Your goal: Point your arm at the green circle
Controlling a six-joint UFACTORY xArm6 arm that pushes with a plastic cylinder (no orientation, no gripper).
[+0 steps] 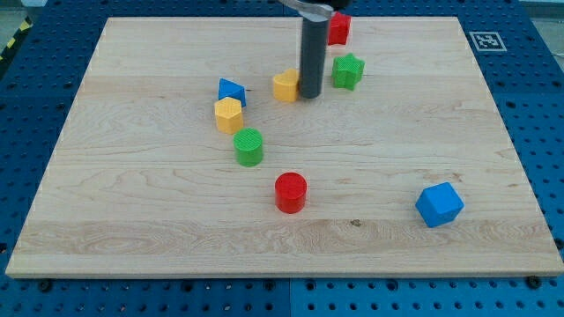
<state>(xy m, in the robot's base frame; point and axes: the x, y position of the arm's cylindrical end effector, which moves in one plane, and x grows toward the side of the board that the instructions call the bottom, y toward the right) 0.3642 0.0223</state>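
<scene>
While my tip (310, 95), a bare rod with no pincer to open or close, rests just right of the yellow block (285, 85), well above the green circle (248, 146), approach looks unfinished; next move likely slides down-left, skirting that yellow block.

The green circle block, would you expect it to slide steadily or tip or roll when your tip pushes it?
The green circle stands upright on its flat end and looks squat, so it probably slides rather than tips. Its round wall may let it slip sideways off my tip, which sits beside a yellow block.
</scene>
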